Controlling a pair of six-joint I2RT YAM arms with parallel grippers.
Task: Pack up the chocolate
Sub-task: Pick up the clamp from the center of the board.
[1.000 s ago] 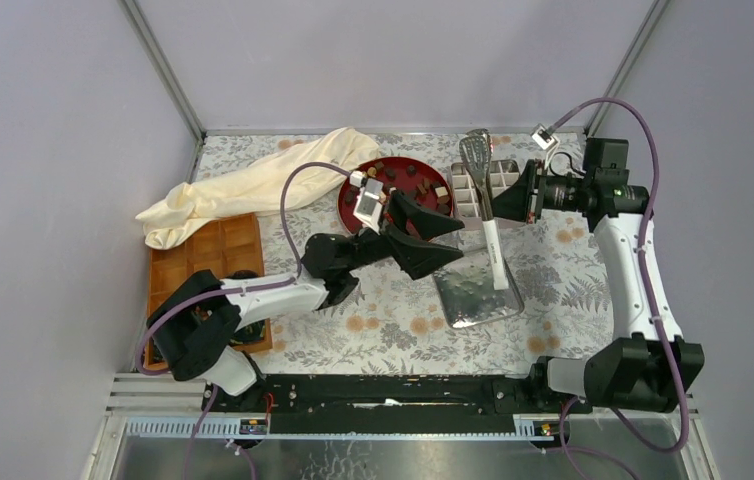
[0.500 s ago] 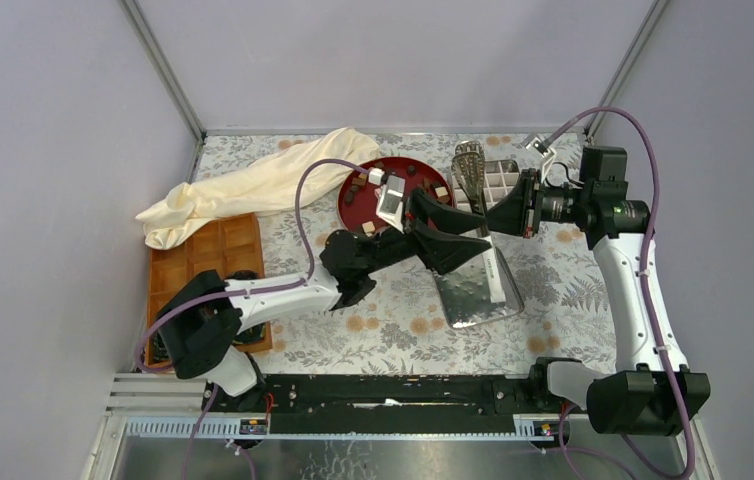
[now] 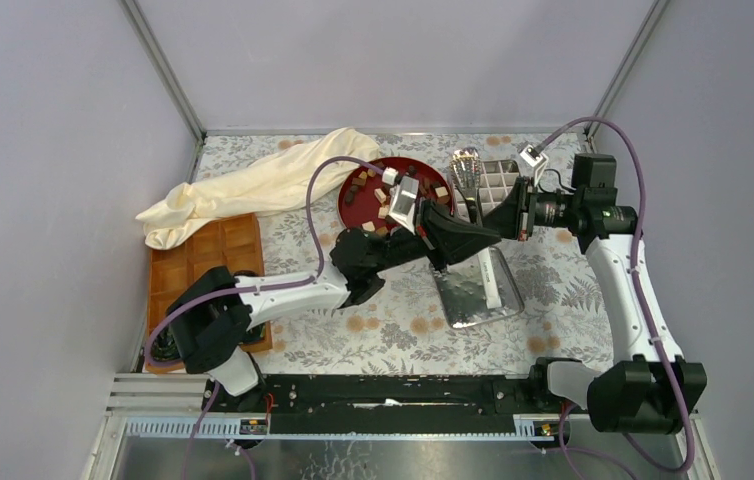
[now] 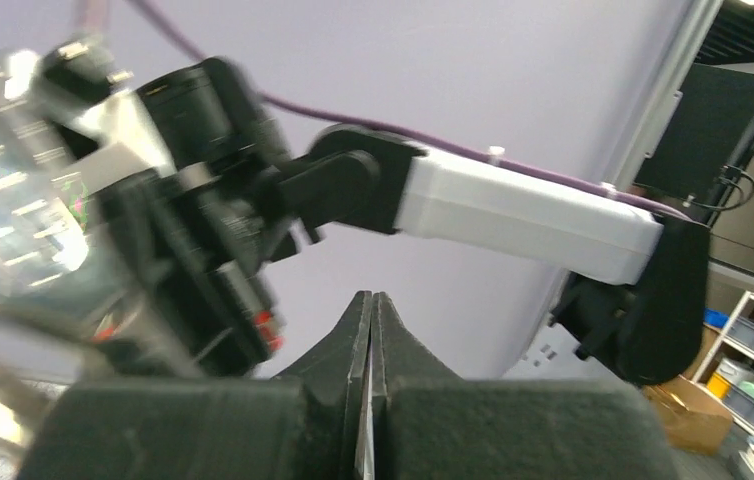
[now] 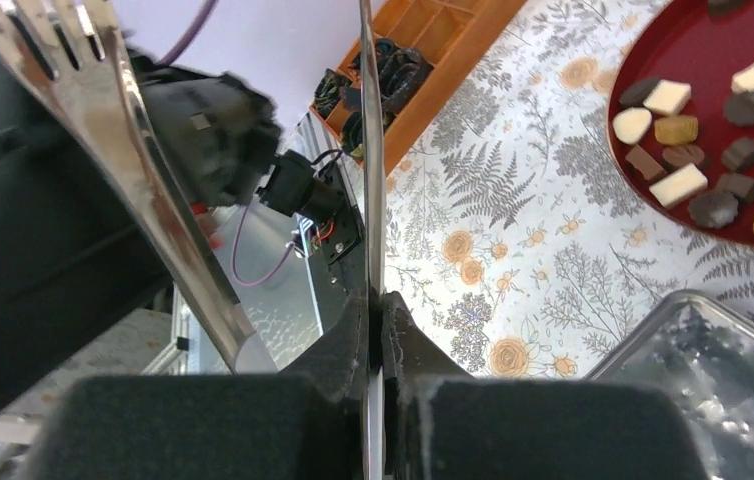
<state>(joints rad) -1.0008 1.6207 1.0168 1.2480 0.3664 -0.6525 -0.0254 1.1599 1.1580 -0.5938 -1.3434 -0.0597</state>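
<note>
The chocolate point(image 3: 440, 190) lies as small dark, tan and cream pieces on a red plate point(image 3: 351, 208), also seen in the right wrist view as chocolate point(image 5: 677, 140). Metal tongs point(image 3: 466, 168) with a white handle hang tilted over the foil tray. My right gripper point(image 3: 501, 222) point(image 5: 373, 300) is shut on one thin blade of the tongs point(image 5: 368, 150); the other slotted blade point(image 5: 103, 130) spreads to the left. My left gripper point(image 3: 481, 235) point(image 4: 371, 296) meets them from the left, shut, with nothing between its fingers.
A shiny foil tray point(image 3: 473, 305) point(image 5: 723, 380) lies under the grippers. A silver compartment tray point(image 3: 503, 180) stands behind them. A cream cloth point(image 3: 253, 185) lies at the back left. An orange wooden box point(image 3: 203, 255) with dark coils sits on the left.
My left arm reached right to the tongs and its jaws went from open to shut. My right gripper moved the tongs only a little, still tilted over the foil tray.
</note>
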